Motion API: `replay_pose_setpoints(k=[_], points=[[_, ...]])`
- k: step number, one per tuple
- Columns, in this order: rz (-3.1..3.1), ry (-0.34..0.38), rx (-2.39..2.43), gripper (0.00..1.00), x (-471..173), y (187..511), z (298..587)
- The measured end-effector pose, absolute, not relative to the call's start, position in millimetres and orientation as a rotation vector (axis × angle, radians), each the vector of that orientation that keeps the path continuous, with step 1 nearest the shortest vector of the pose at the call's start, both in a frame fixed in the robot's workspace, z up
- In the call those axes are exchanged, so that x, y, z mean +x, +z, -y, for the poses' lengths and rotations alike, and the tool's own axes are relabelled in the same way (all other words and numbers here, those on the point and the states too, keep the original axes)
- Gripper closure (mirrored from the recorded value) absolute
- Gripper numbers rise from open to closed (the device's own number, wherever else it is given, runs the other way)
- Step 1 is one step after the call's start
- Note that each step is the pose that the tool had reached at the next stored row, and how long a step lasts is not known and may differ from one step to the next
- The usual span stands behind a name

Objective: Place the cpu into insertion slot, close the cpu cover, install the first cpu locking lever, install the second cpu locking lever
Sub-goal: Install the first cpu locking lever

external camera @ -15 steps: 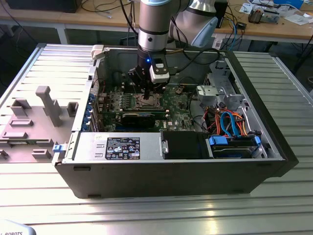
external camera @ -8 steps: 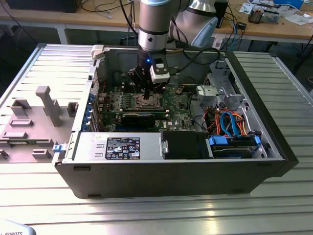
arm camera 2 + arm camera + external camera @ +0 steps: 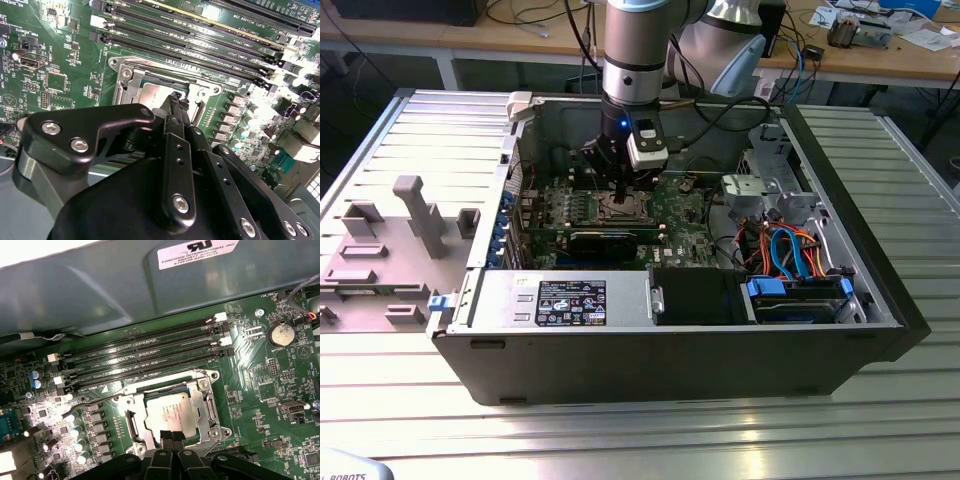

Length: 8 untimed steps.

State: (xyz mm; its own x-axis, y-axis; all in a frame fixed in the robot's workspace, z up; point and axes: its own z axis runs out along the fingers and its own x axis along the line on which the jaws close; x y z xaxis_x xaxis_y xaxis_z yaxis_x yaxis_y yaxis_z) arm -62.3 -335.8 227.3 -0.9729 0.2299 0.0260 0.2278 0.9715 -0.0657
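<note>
CPU [image 3: 176, 412] sits flat in the slot [image 3: 131, 426], framed by the cover [image 3: 206, 401], mid-board at about 10 to 11 o'clock from the case's [image 3: 670, 360] centre in the exterior view. Judged thin, light and stiff, with delicate contacts, it is best gripped by its edges. One lever [image 3: 102, 397] stands free at the socket's 9 o'clock in the first wrist view. Pincer [image 3: 171, 436], fingertips pressed together and holding nothing, hovers at the CPU's near edge; contact is unclear.

Bench and load

Ribbed metal bench [image 3: 400, 400] spans the frame; an open computer case [image 3: 670, 355] sits centre, a grey fixture tray [image 3: 380, 260] centre left.
</note>
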Motion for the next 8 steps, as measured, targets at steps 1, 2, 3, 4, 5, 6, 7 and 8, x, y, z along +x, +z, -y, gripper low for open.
replay_pose_setpoints(k=[1, 2, 3, 4, 5, 6, 7, 8], points=[[3.086, 0.097, -0.356, 0.89, -62.3, 227.3, 335.8], [3.087, 0.097, -0.353, 0.89, -62.3, 227.3, 335.8], [3.087, 0.097, -0.349, 0.89, -62.3, 227.3, 335.8], [3.087, 0.097, -0.347, 0.89, -62.3, 227.3, 335.8], [3.088, 0.097, -0.345, 0.89, -62.3, 227.3, 335.8], [3.088, 0.097, -0.342, 0.89, -62.3, 227.3, 335.8], [3.088, 0.097, -0.34, 0.89, -62.3, 227.2, 335.8], [3.089, 0.097, -0.338, 0.89, -62.3, 227.2, 335.7]])
